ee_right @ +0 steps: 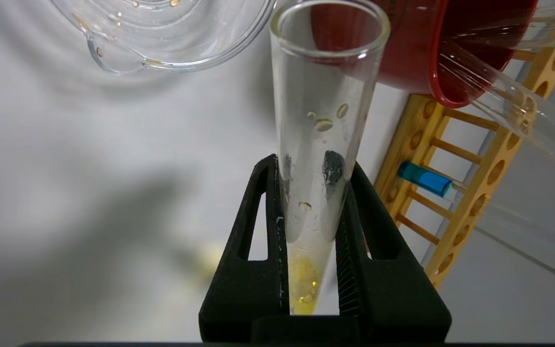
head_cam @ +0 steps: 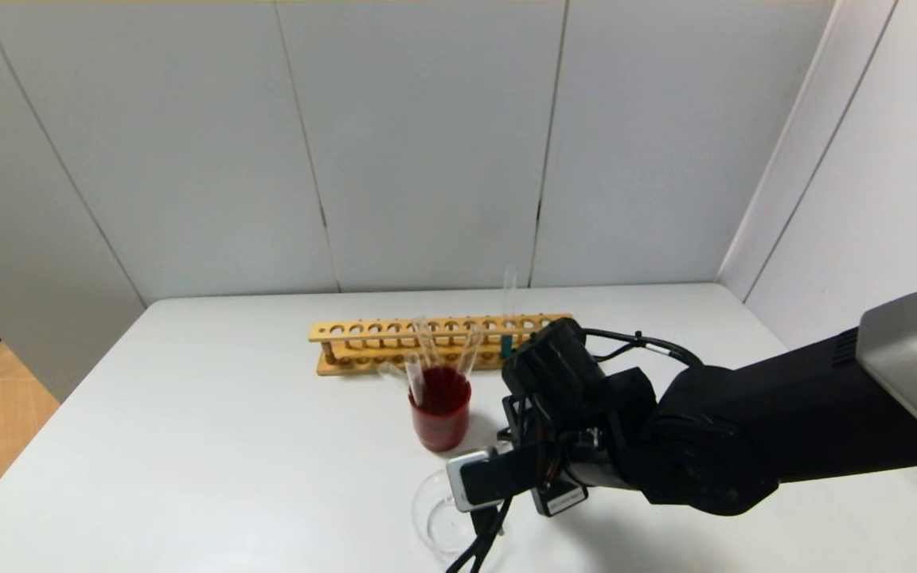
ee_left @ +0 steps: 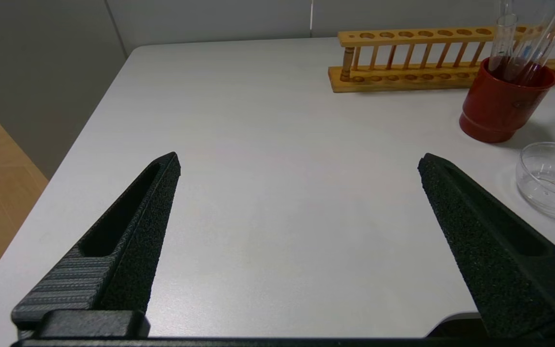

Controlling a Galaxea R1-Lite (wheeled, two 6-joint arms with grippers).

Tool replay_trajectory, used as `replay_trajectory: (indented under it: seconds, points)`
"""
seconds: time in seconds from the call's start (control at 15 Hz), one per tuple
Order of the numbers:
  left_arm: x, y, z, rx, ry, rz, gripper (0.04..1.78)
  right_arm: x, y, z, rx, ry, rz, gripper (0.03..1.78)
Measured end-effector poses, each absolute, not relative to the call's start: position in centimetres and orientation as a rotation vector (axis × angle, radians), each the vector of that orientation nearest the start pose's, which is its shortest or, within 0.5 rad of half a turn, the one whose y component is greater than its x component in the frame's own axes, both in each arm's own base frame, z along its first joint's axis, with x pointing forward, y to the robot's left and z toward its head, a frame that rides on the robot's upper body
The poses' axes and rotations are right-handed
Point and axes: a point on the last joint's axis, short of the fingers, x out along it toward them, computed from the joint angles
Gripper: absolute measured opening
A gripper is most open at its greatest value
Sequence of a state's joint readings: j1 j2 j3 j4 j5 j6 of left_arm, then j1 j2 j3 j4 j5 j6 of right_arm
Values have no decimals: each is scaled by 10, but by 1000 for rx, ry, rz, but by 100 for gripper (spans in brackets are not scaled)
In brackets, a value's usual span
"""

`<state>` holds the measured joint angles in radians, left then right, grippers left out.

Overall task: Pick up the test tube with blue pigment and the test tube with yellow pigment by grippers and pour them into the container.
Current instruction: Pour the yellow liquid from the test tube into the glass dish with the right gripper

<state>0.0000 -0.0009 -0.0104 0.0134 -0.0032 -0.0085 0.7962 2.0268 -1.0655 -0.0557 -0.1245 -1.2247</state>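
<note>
The right gripper point(ee_right: 312, 226) is seen clenched on the test tube with yellow pigment point(ee_right: 323, 125), the glass pinched between both black fingers point(ee_right: 253, 270). Only a small yellow residue is left at the tube's round base, with droplets clinging to the inner wall. The tube's open mouth is pointed toward the container point(ee_right: 162, 33), whose pouring lip sits just beside it; a few yellowish drops are dotted inside the clear glass.

From the head view, the right arm is reached in from 4 o'clock, its gripper point(head_cam: 506, 434) held low over the table point(head_cam: 228, 446), with the container point(head_cam: 435, 509) at 6 o'clock near the front edge, partly hidden by the wrist. The red beaker point(head_cam: 440, 414) is stood at centre, just beside the gripper, with colourless tubes leaning in it. Behind it, at 12 o'clock, the wooden rack point(head_cam: 427, 342) is laid across the table; the test tube with blue pigment point(head_cam: 508, 318) is seated upright near the rack's right end, close to the arm.

The left gripper point(ee_left: 297, 231) is held released, jaws spread wide over bare tabletop. Open room is offered across the whole left half of the table, out to the 9 o'clock edge; the right side is crowded by the arm.
</note>
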Motion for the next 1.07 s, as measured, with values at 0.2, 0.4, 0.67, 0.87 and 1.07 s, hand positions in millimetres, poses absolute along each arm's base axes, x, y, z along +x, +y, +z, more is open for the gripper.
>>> replay_trajectory:
  seconds: [0.2,0.4,0.67,0.87,1.07]
  points:
    - [-24,0,77,-9,3,-3,175,251,254,89,-1537,397,1116,36]
    - [-24,0,77,-9,3,-3,175,252,256,90,-1601,400,1072,36]
    - [-24,0,77,-9,3,-3,175,254,261,90,-1609,387,1066,36]
    - [-24,0,77,-9,3,-3,175,252,267,90,-1623,384,1080,36]
    - [-24,0,77,-9,3,-3,175,249,270,90,-1675,414,1078,36]
